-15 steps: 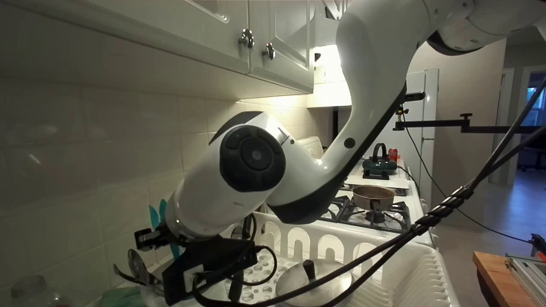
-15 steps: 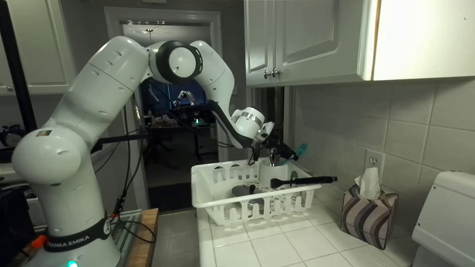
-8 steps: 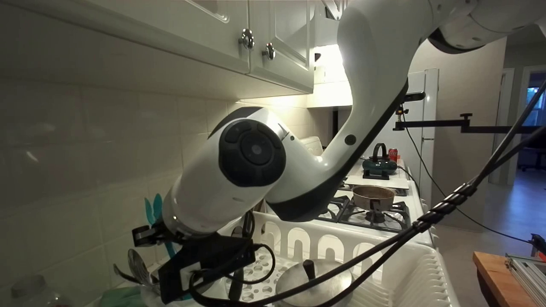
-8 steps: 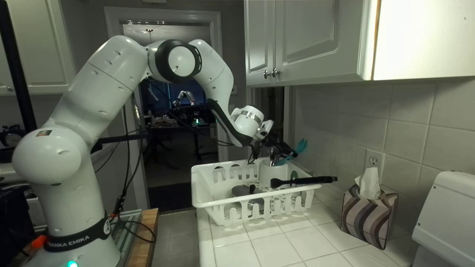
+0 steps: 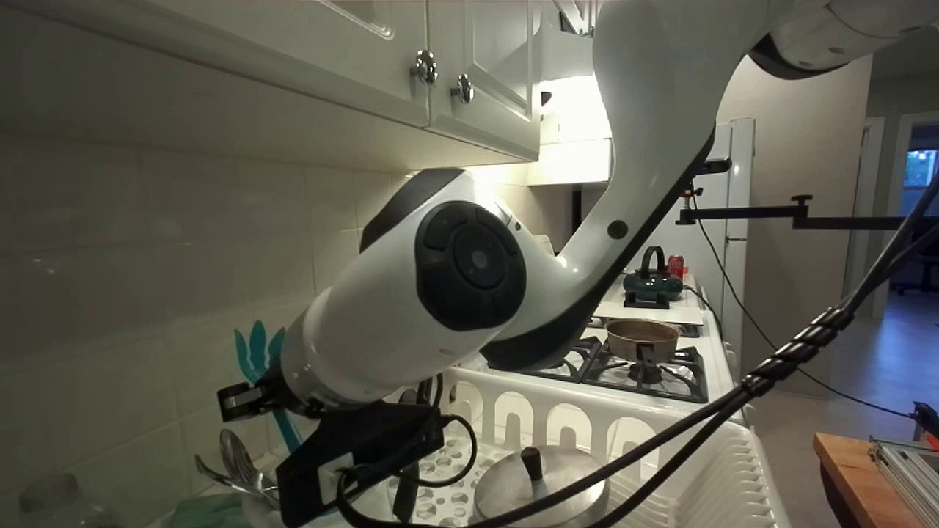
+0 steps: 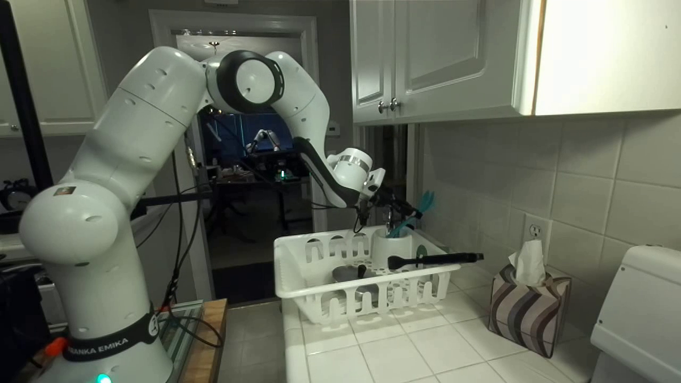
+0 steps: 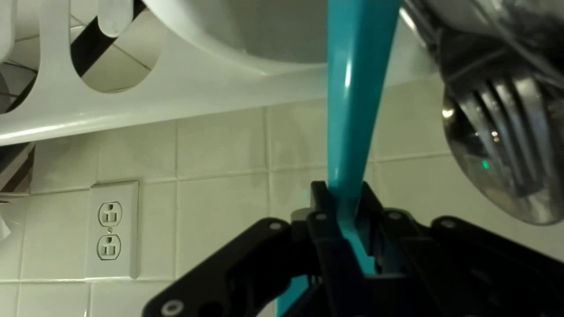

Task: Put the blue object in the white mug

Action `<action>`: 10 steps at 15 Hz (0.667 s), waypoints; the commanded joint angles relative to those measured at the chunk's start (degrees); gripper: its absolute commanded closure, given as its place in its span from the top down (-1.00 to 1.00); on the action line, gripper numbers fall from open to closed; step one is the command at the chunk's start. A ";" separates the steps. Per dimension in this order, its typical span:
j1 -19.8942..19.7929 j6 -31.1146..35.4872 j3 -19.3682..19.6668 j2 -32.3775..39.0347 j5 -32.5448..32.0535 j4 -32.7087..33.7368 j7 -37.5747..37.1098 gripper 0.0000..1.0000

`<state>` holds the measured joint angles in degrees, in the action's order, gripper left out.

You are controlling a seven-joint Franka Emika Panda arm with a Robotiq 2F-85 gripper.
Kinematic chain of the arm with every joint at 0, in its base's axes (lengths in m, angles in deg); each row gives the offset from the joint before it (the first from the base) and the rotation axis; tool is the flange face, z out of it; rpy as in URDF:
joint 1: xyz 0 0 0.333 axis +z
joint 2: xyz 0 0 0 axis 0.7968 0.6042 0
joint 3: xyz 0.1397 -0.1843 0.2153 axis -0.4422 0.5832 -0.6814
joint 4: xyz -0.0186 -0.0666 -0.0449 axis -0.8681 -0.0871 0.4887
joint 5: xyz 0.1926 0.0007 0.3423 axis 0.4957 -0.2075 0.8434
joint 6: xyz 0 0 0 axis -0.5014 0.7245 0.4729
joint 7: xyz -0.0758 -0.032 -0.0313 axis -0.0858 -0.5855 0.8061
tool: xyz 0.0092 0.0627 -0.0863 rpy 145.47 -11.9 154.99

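My gripper point(image 7: 341, 196) is shut on the blue object point(image 7: 359, 83), a teal utensil, with the fingers on either side of its handle. Its pronged head point(image 6: 426, 201) points up and toward the wall; the prongs also show in an exterior view point(image 5: 257, 353). The white mug point(image 6: 391, 250) stands in the dish rack with metal utensils in it. In the wrist view the handle crosses over the mug's rim point(image 7: 200, 42) and runs out at the top edge. The tilted handle reaches the mug's mouth; I cannot tell whether its lower end is inside.
Metal forks and spoons point(image 7: 506, 132) stick out beside the handle. The white dish rack point(image 6: 330, 287) also holds a steel pot lid point(image 5: 539, 488), and a black utensil point(image 6: 436, 259) lies across its rim. The tiled wall point(image 6: 479, 170) and cabinets point(image 6: 441, 53) are close. A tissue box point(image 6: 529, 303) stands nearby.
My gripper has risen slightly and drawn back from the wall with the blue object. The object's handle has come over the mug's mouth, and its head has turned, showing more prongs.
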<state>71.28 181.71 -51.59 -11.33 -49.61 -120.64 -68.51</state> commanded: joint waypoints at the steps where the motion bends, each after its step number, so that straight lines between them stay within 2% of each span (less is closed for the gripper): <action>1: -0.14 -1.72 -1.27 -3.54 -5.75 -5.56 -6.00 -0.91; 5: -0.80 -2.50 -2.69 -4.34 -8.05 -8.33 -8.80 -0.91; 10: -0.25 -8.32 -3.64 -3.92 -8.83 -9.75 -12.96 -0.91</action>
<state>71.09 177.12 -53.98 -13.97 -56.39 -127.89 -76.91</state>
